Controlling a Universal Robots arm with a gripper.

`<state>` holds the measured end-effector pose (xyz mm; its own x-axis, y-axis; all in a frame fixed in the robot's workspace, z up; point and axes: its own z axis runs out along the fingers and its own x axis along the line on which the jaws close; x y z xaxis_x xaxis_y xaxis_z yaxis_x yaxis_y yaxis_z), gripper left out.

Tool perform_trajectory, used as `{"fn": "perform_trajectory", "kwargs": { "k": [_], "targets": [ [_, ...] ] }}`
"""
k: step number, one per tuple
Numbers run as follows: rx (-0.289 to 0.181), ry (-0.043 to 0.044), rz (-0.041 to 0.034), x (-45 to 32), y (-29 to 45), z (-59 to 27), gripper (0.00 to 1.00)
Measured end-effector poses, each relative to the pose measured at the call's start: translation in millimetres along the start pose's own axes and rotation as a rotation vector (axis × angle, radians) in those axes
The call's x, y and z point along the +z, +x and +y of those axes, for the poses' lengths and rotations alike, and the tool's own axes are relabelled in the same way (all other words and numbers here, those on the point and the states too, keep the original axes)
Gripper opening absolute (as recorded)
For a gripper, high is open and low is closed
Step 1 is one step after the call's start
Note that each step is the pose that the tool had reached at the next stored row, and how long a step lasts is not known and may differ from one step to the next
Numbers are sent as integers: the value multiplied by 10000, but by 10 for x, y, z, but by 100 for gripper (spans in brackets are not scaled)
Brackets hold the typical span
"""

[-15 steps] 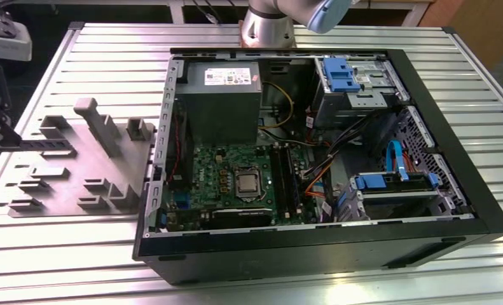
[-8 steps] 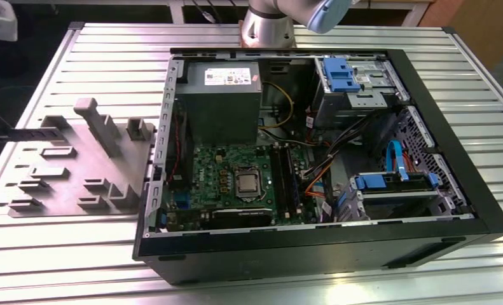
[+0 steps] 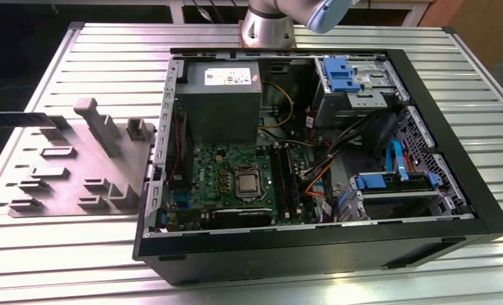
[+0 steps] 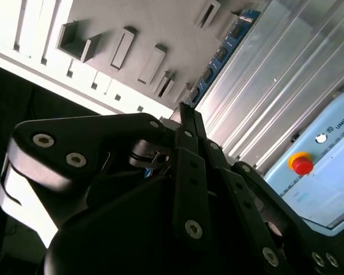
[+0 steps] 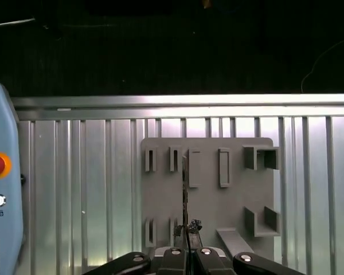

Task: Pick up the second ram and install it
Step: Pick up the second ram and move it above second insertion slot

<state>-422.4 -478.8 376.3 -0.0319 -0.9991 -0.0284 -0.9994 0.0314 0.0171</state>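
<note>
The gripper has its fingers pressed together on the ram. It pinches one short end, with the flat faces against the pads. In the second wrist view the ram runs straight out past the fingertips, chips showing along its side. Below the fingertips lies the grey plate with its slots. The ram looks lifted clear of them, though I cannot tell for certain. Beyond the plate is ribbed table, and off to the hand's side sits a pendant. The ram should be light, stiff and thin, yet fragile. It is best held by its bare end and edges, away from chips and contacts. Gripped at one end only, it may pivot if nudged.
</note>
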Motion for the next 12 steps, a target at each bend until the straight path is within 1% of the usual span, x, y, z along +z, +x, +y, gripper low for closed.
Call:
{"fn": "perform_trajectory", "kwargs": {
  "k": [4, 6, 7, 12],
  "targets": [
    [0, 5, 0, -173, -5, 3, 11],
    [0, 5, 1, -232, -6, 4, 11],
    [1, 5, 1, -243, -7, 5, 11],
    [0, 6, 0, -248, -7, 4, 11]
  ]
}}
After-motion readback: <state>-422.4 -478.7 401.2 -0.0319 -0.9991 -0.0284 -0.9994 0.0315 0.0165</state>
